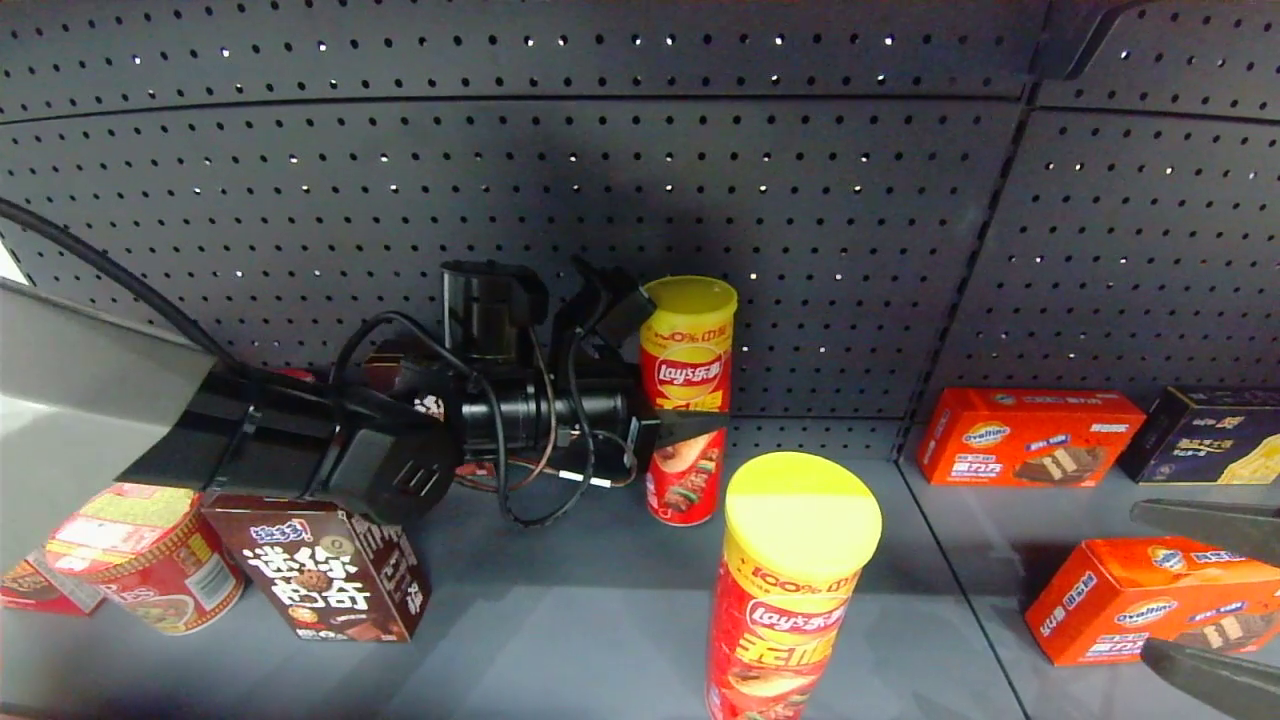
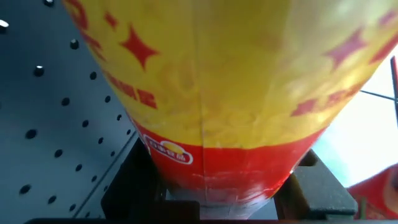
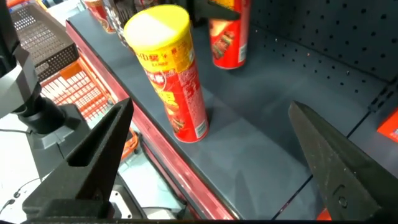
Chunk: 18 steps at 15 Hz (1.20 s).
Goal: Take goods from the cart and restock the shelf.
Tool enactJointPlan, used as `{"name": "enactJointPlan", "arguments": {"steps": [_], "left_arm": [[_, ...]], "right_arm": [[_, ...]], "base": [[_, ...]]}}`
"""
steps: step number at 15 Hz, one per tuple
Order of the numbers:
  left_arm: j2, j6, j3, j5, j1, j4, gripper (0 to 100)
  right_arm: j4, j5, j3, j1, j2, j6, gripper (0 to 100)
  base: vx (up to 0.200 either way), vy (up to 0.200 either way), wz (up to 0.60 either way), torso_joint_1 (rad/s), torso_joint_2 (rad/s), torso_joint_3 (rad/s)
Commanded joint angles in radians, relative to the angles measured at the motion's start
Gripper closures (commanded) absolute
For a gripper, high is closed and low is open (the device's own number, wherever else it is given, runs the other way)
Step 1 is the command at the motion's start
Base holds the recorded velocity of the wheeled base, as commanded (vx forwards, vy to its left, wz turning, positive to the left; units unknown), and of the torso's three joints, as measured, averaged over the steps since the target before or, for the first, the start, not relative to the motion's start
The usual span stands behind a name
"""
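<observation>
A red chips can with a yellow lid (image 1: 686,360) stands at the back of the grey shelf (image 1: 560,620), near the pegboard. My left gripper (image 1: 690,420) is shut on this can around its middle; in the left wrist view the can (image 2: 224,112) sits between the two fingers (image 2: 134,193). A second can of the same kind (image 1: 790,590) stands upright near the shelf's front edge, also seen as the near can (image 3: 171,81). My right gripper (image 1: 1145,580) hangs open to the right of it, holding nothing, its fingers (image 3: 93,162) spread wide.
Orange boxes (image 1: 1030,435) (image 1: 1150,600) and a dark box (image 1: 1210,435) lie on the right shelf section. A brown box (image 1: 335,570) and a cup noodle tub (image 1: 150,565) sit at the left front. An orange basket (image 3: 68,93) sits below the shelf edge.
</observation>
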Motion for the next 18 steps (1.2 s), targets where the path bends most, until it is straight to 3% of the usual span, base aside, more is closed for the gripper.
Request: {"name": "enactJointPlan", "arguments": {"steps": [1, 7, 18], "left_arm": [[0.041, 0.0, -0.033, 0.0, -0.002, 0.001, 100], [0.12, 0.0, -0.12, 0.0, -0.019, 0.002, 100], [0.14, 0.0, -0.122, 0.0, -0.022, -0.001, 100]], "right_arm": [[0.0, 0.001, 0.004, 0.001, -0.001, 0.002, 0], [0.0, 0.001, 0.018, -0.001, -0.002, 0.003, 0], [0.0, 0.002, 0.028, 0.005, -0.012, 0.022, 0]], "base": [[0.0, 0.0, 0.0, 0.0, 0.0, 0.0], [0.0, 0.0, 0.0, 0.0, 0.0, 0.0], [0.0, 0.0, 0.0, 0.0, 0.0, 0.0]]}}
